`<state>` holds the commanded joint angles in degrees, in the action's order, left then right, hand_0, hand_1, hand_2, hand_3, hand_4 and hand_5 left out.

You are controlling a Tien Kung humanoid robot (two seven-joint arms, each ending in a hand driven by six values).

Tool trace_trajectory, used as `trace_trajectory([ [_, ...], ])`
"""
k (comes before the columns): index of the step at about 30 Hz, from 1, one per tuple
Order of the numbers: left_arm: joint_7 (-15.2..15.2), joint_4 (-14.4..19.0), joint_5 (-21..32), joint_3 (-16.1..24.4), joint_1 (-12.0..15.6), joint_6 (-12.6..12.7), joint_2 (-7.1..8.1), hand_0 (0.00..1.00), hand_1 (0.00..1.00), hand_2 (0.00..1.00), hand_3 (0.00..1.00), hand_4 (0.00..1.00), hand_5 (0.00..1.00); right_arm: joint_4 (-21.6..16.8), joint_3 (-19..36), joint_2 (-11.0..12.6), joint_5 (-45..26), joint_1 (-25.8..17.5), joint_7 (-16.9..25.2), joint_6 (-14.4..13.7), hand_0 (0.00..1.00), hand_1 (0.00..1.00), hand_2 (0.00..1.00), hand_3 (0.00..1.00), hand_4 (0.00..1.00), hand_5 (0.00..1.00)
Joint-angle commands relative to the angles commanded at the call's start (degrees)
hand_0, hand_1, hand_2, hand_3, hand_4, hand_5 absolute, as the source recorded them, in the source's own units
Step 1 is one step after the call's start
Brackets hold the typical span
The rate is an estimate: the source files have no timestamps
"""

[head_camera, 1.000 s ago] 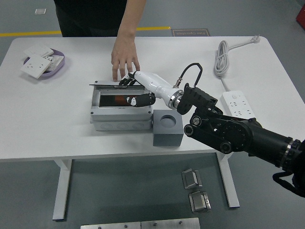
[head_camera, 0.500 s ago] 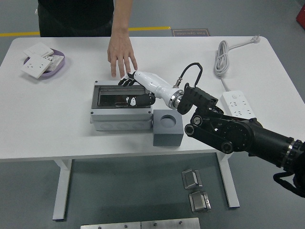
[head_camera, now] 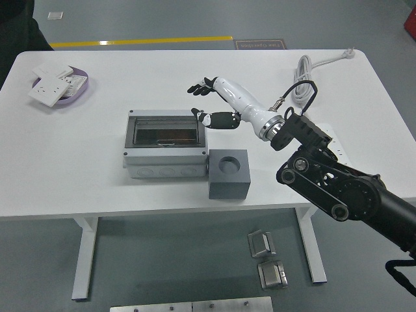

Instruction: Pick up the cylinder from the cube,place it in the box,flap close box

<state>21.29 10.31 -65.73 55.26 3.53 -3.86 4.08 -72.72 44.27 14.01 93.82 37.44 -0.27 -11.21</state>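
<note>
**Head view: box shut, right hand lifted clear**

Head view looks down on a white table [head_camera: 97, 188]. Near the middle of it sits a grey box [head_camera: 166, 144] with its dark see-through flap lying flat and closed. A faint reddish shape shows through the flap; whether it is the cylinder cannot be told. Touching the box at its right front corner stands a grey cube [head_camera: 229, 173], its round socket on top empty.

From the lower right a black arm reaches in, ending in a white forearm and the right hand [head_camera: 211, 104]. The hand hangs above the table just past the box's far right corner, released, fingers [head_camera: 197, 88] spread and grasping nothing, thumb toward the box.

Near the far left corner lies a purple tray [head_camera: 78, 93] holding white wall sockets [head_camera: 44, 90]. Along the right edge lies a white power strip [head_camera: 331, 140], mostly behind the arm, its cable [head_camera: 305, 65] coiled toward the far right corner.
</note>
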Motion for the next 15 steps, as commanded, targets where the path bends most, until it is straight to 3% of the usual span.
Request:
trace_trajectory([
  [15, -0.4, 0.0, 1.6, -0.8, 0.8, 0.3, -0.48, 0.579, 0.627, 0.545, 0.549, 0.603, 0.297, -6.0, 25.3, 2.7, -0.1, -15.3, 4.3, -3.2, 0.798, 0.703, 0.683, 0.705, 0.607, 0.225],
])
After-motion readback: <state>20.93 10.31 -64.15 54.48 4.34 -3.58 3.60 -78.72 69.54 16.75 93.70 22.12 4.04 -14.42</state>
